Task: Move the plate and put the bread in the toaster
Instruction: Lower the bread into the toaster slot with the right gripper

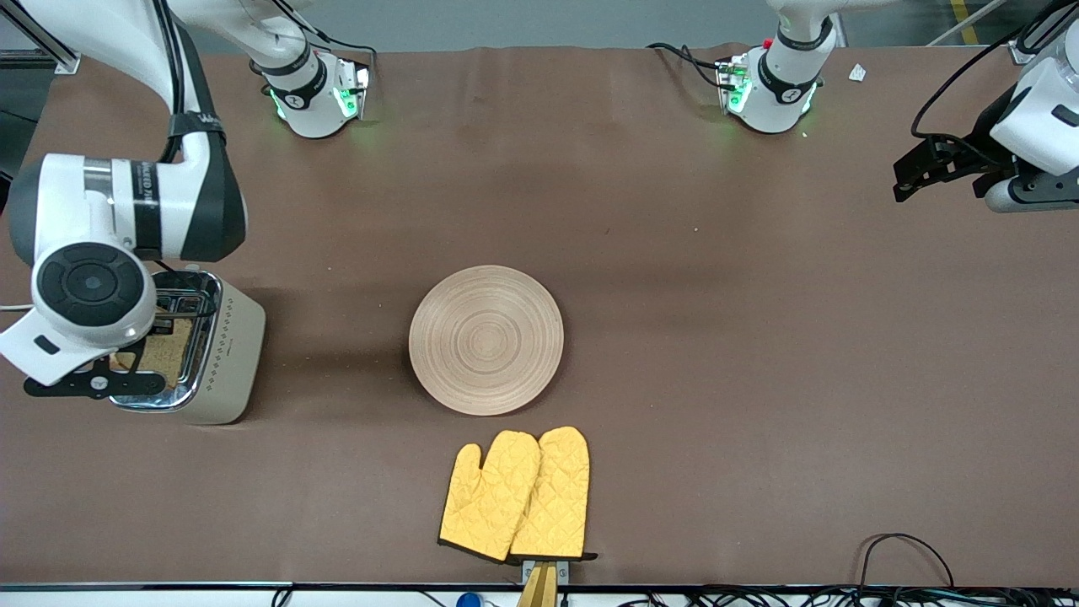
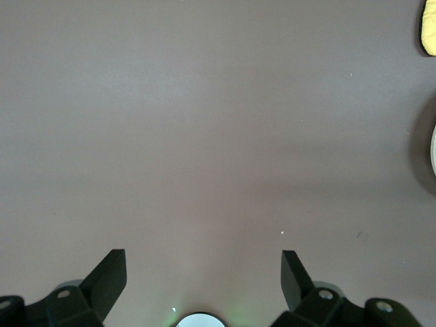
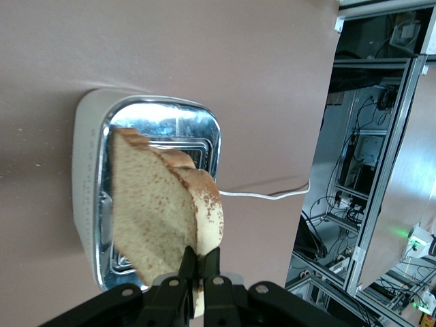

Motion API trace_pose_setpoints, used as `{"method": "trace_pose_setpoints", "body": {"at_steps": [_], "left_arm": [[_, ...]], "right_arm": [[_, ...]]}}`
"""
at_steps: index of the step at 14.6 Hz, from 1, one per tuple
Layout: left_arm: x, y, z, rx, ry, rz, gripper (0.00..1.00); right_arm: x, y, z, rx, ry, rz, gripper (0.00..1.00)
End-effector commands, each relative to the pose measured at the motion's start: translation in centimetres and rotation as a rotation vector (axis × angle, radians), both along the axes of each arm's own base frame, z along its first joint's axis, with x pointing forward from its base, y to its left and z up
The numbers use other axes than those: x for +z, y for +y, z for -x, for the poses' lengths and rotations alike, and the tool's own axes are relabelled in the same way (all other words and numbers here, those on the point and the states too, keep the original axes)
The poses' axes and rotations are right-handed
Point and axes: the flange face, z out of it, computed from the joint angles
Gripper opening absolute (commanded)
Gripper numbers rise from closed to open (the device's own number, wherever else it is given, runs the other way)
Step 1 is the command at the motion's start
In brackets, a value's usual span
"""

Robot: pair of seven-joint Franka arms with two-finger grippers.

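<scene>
- The mitts (image 1: pixel 516 496), a yellow quilted pair, lie side by side at the table's (image 1: pixel 759 379) edge nearest the front camera, about midway along it; their cuffs touch a small clip (image 1: pixel 544 575) at that edge.
- The plate (image 1: pixel 486 340) lies flat near the table's middle, just farther from the camera than the mitts and apart from them; nothing is on it; a sliver of its rim (image 2: pixel 433 150) and a bit of a mitt (image 2: pixel 429 27) show in the left wrist view.
- The bread (image 3: pixel 163 218) is pinched by its edge between the right gripper's (image 3: pixel 199 262) closed fingers, over the toaster's chrome top (image 3: pixel 160 122); in the front view the bread (image 1: pixel 160 354) shows speckled brown over the slots, partly hidden by the wrist; whether its far edge has entered a slot cannot be told.
- The toaster (image 1: pixel 223 350) stands at the right arm's end of the table, well apart from the plate; its white cord (image 3: pixel 266 193) trails off over the table.
- The right gripper (image 1: pixel 126 371) hangs directly over the toaster.
- The left gripper (image 2: pixel 203 272) waits over bare table near the corner at the left arm's end, by the bases; its fingers (image 2: pixel 109 272) are spread wide and hold nothing; in the front view it (image 1: pixel 919 173) is up off the table.
</scene>
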Motion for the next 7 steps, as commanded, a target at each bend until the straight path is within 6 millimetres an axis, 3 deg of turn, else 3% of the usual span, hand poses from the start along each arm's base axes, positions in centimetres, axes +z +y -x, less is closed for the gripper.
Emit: {"method": "trace_pose_setpoints", "body": {"at_steps": [1,7], "left_arm": [[0.3,0.0,-0.1,0.009,0.002,-0.001,1.00],[0.2,0.2,-0.3,-0.002,0.002,-0.003,1.00]], "right_arm": [[-0.9,-0.4,0.6,0.012,0.034,0.046,0.00],[-2.8,-2.0,1.0,0.018,0.096,0.060,0.00]]}}
